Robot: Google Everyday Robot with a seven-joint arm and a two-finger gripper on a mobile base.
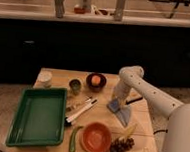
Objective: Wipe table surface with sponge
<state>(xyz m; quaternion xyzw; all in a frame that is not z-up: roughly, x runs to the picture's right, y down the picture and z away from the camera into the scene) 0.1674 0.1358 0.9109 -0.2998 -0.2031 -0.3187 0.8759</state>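
Table surface of pale planks takes up the lower half of what I see. The white arm reaches in from the right and bends down over its right half. A green tray sits at the left, an orange bowl near the front edge, grapes just beside it. The blue-grey sponge lies right of centre on the wood. The gripper is down on it; clamped or spread, I cannot tell.
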